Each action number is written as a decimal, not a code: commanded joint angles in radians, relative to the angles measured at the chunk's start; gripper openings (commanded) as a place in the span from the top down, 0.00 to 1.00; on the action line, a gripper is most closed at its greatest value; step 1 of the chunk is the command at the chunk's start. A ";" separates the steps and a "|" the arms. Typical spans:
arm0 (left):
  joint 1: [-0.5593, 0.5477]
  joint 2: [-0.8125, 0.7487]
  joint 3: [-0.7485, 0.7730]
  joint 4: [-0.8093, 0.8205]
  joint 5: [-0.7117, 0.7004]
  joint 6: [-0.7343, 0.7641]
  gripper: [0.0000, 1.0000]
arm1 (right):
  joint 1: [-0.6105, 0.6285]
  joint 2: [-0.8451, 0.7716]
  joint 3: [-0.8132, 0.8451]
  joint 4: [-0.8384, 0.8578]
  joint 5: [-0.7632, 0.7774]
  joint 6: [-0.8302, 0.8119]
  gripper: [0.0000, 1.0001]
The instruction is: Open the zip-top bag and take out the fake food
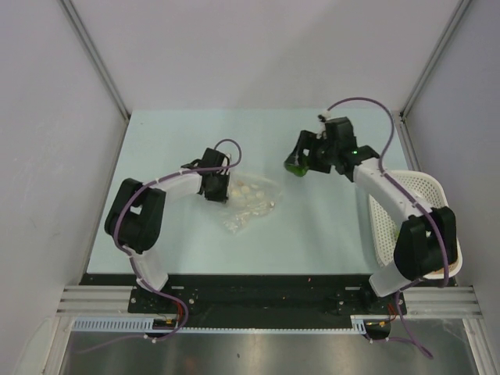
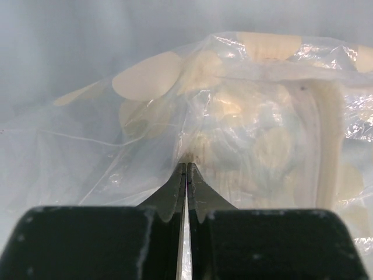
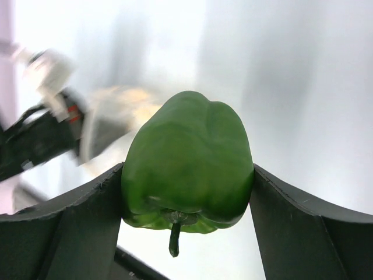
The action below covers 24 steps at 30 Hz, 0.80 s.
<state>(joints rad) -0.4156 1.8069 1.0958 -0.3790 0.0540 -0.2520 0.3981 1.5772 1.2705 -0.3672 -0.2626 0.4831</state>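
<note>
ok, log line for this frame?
left tool: shut on bag | right tool: shut on green pepper, clear of bag | bag: lying on table, pale spots on it

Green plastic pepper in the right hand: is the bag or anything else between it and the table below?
Nothing visible does. The green plastic pepper sits bare in the right hand, apart from the clear spotted zip-top bag, pinched by the left hand.

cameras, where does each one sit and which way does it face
top external: above, behind the bases, looking down on the pale table; both arms show
left wrist: looks past the left tool pinching the clear crinkly plastic bag
right wrist: looks past the right tool gripping a green plastic bell pepper
shared: top and right wrist show the pepper
</note>
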 commanded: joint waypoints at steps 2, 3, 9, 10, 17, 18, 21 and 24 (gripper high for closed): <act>0.095 -0.125 -0.063 -0.046 -0.085 0.034 0.95 | -0.218 -0.167 0.036 -0.372 0.184 -0.073 0.73; 0.125 -0.145 -0.071 -0.052 -0.086 0.036 0.94 | -0.263 -0.186 0.035 -0.404 0.215 -0.089 0.72; 0.181 -0.288 -0.031 -0.118 -0.158 0.054 0.71 | -0.556 -0.243 0.014 -0.550 0.247 -0.132 0.71; 0.181 -0.305 -0.005 -0.124 -0.158 0.056 0.68 | -0.577 -0.240 0.001 -0.555 0.253 -0.138 0.69; 0.118 -0.449 0.076 -0.164 -0.092 0.036 0.51 | -0.650 -0.103 -0.022 -0.501 0.261 -0.181 0.25; 0.100 -0.486 0.081 -0.164 -0.089 0.040 0.50 | -0.650 -0.089 -0.022 -0.512 0.263 -0.184 0.21; 0.014 -0.552 0.076 -0.156 -0.076 0.040 0.43 | -0.648 -0.082 -0.022 -0.539 0.347 -0.207 0.00; -0.072 -0.607 0.056 -0.126 -0.028 0.017 0.33 | -0.634 -0.127 -0.022 -0.547 0.388 -0.222 0.00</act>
<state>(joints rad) -0.4007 1.2827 1.1427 -0.5278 -0.0498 -0.2192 -0.2470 1.5124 1.2388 -0.8879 0.0406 0.3012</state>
